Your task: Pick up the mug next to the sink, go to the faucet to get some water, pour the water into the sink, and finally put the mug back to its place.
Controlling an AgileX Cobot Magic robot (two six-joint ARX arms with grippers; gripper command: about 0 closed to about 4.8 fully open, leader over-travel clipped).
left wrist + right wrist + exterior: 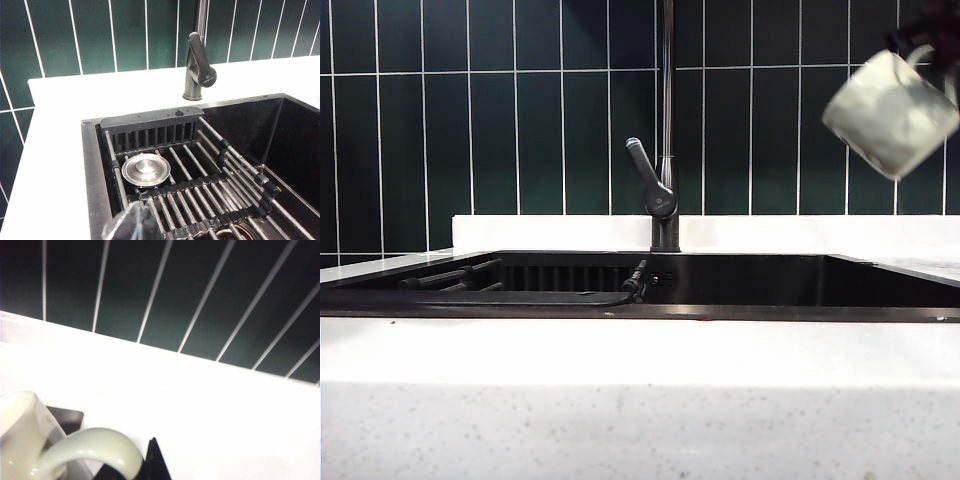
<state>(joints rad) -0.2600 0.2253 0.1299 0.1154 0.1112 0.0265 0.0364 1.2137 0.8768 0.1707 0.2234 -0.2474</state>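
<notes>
In the exterior view, the white speckled countertop (640, 400) filled the foreground, with the black sink (640, 312) set into it across the middle of the frame. Behind it, at centre, rose the faucet (666, 150), its grey lever angled toward the upper left. At the upper right of the frame the mug (892, 112) hung tilted in the air, the right gripper (132, 467) pinching its handle. The left gripper (131, 226), jaws pressed together on nothing, hovered over the sink's rack (200, 185). Dark green tiles (470, 120) closed the background.
</notes>
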